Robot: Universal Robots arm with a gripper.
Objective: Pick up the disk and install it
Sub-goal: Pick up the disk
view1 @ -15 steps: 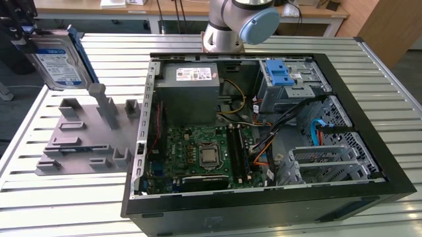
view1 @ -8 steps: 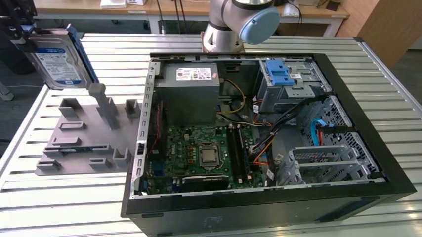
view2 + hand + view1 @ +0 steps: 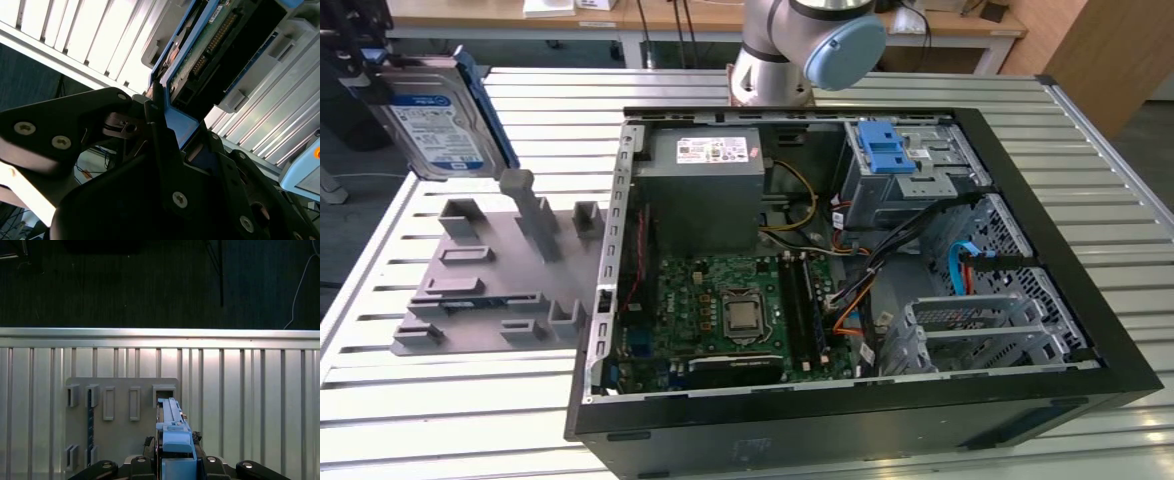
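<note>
The disk (image 3: pixel 434 115), silver with a white-and-blue label and a blue bracket, hangs upright in the air above the far left of the slatted table. My gripper (image 3: pixel 376 72) is shut on its upper edge. In the second wrist view the dark fingers (image 3: pixel 160 150) clamp the blue bracket of the disk (image 3: pixel 210 45). In the first wrist view the disk (image 3: pixel 174 432) shows edge-on between the gripper (image 3: pixel 175 465) parts, above the grey fixture plate (image 3: pixel 120 440).
The grey fixture plate (image 3: pixel 480 270) with posts and slots lies below the disk. The open computer case (image 3: pixel 1067 400) sits to the exterior view's right, holding a grey power-supply box (image 3: pixel 707 165), a motherboard (image 3: pixel 734 320) and a silver cage with a blue latch (image 3: pixel 894 150). The arm's base (image 3: pixel 801 50) stands behind it.
</note>
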